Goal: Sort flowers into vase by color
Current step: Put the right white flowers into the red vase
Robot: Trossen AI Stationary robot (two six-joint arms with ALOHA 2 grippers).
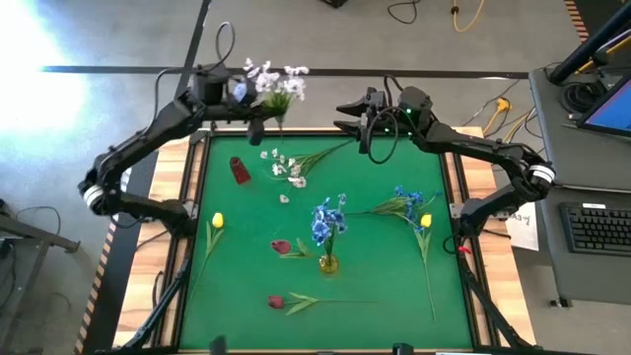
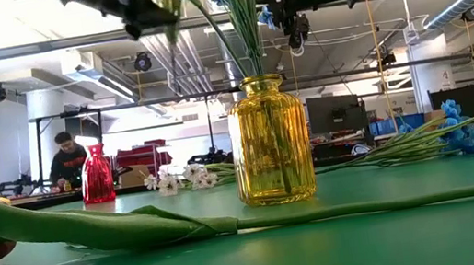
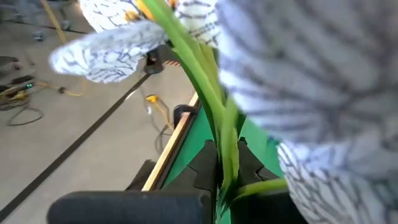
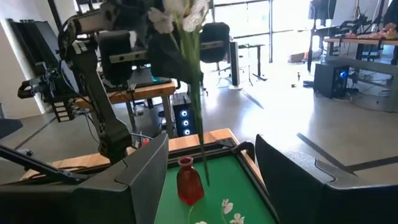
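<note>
we are holding a spray of white flowers by its green stem in the left gripper, whose fingers are pinching tight on the stem, high above the far edge of the green table. the right gripper is hanging near it at the same far edge, its fingers standing wide apart with nothing between them. below, a red vase is standing at the far left of the mat, and a yellow vase near the middle is carrying blue flowers. another white spray is lying just beside the red vase, more blue flowers are lying to the right, yellow tulips are resting on each side, and red tulips are lying near the yellow vase.
</note>
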